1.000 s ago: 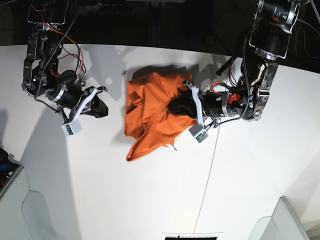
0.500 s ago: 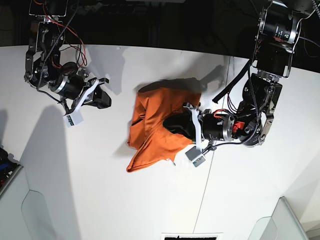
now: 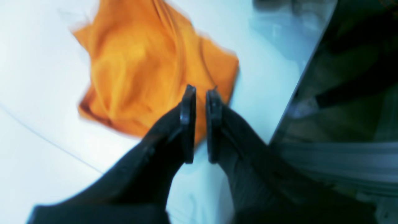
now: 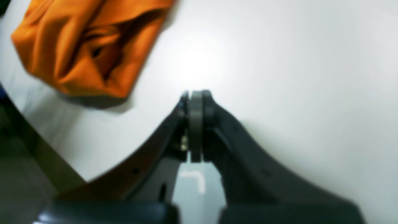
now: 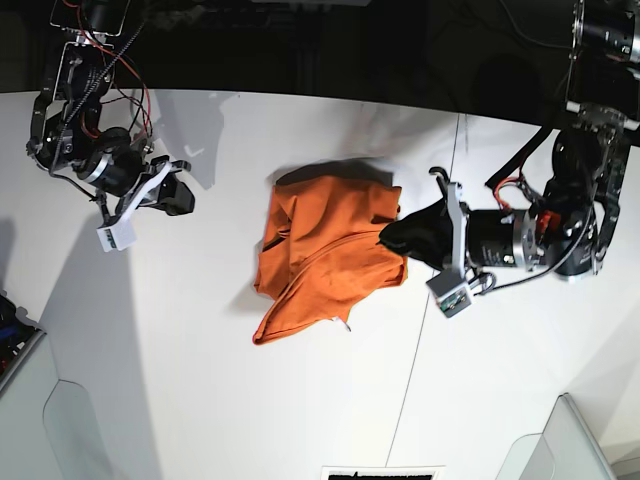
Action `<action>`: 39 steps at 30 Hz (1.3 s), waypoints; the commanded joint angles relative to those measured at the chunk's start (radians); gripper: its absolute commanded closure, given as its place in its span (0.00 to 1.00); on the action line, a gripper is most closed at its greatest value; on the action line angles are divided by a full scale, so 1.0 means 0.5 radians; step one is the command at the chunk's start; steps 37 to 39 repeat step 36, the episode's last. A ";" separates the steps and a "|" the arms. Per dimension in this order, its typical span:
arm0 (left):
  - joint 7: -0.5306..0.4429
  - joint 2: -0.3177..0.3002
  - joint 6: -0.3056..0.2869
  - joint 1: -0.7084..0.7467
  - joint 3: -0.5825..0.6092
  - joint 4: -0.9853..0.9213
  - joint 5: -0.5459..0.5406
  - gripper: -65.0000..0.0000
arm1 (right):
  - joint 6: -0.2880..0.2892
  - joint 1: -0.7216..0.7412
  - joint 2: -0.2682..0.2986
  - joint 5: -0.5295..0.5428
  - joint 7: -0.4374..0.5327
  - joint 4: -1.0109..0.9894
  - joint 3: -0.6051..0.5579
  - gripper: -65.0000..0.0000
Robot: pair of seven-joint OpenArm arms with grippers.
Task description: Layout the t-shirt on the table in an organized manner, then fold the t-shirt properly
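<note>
The orange t-shirt lies crumpled in a heap mid-table. My left gripper hovers at the heap's right edge. In the left wrist view its fingers stand a narrow gap apart, so the left gripper is nearly shut; orange cloth shows beyond the tips and white table through the gap, nothing between. My right gripper is well left of the shirt. Up close, the right gripper is shut with its pads pressed together on nothing, over bare table. The t-shirt sits at that view's upper left.
A thin dark seam runs down the table right of the shirt. The table's far edge borders a dark background. Clear plastic panels stand at the near left corner and the near right corner. A dark drop-off lies right of the left gripper in its wrist view.
My left gripper has drawn back to the right, from over the shirt's middle to its right edge. The shirt heap has shifted slightly nearer and rightward. The right arm has moved left and farther from the shirt.
</note>
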 commanded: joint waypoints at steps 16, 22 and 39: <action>-0.093 -0.076 -0.010 1.490 -0.629 0.465 0.164 0.89 | 0.096 -0.894 0.140 0.407 -0.156 0.478 0.162 1.00; -0.500 -0.037 -0.010 1.661 -0.295 0.222 0.815 0.89 | 0.105 -1.199 0.156 0.222 -0.155 0.460 -0.075 1.00; -1.663 0.417 0.170 0.874 0.756 -1.823 1.775 0.89 | -0.040 -0.883 0.149 -0.747 0.297 -0.652 -0.912 1.00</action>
